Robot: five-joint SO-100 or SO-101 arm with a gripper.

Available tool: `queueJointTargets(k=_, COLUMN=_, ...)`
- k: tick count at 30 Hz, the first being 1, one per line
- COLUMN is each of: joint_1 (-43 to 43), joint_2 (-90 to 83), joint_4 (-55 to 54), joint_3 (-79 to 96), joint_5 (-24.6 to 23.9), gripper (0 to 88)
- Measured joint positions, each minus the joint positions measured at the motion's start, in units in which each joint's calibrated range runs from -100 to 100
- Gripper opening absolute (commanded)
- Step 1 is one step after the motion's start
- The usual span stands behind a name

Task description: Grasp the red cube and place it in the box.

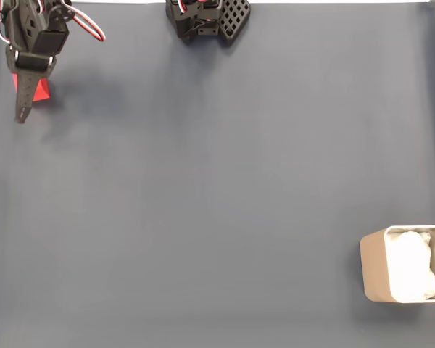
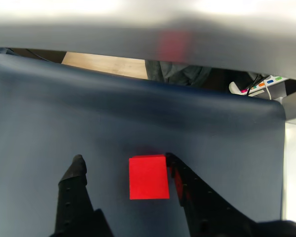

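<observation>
The red cube (image 1: pixel 40 89) lies at the far upper left of the dark blue mat in the fixed view, partly covered by my gripper (image 1: pixel 30 98) standing over it. In the wrist view the red cube (image 2: pixel 148 177) rests on the mat between the two black fingers of my gripper (image 2: pixel 124 160), which is open. The right finger (image 2: pixel 180 177) sits close against the cube's side and the left finger (image 2: pixel 76 177) stands well apart from it. The beige box (image 1: pixel 373 264) with white lining stands at the lower right edge of the fixed view, far from the gripper.
The arm's black base (image 1: pixel 206 18) sits at the top middle of the mat (image 1: pixel 217 188). The mat's far edge (image 2: pixel 187 86) lies close beyond the cube in the wrist view, with a power strip (image 2: pixel 259 88) past it.
</observation>
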Motion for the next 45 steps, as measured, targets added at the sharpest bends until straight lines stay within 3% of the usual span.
queueJointTargets(k=18, joint_1=0.07, joint_2=-0.09, joint_4=-4.53, joint_3=6.51, joint_5=1.9, gripper=36.6)
queueJointTargets(k=21, joint_1=0.07, joint_2=-0.09, joint_4=-4.53, joint_3=6.51, joint_5=1.9, gripper=31.8)
queueJointTargets(k=32, joint_1=0.07, joint_2=-0.09, joint_4=-4.53, joint_3=6.51, joint_5=4.05, gripper=1.3)
queueJointTargets(k=45, joint_1=-0.3, joint_2=-0.17, joint_4=-3.66, joint_3=6.42, joint_5=6.2, gripper=0.0)
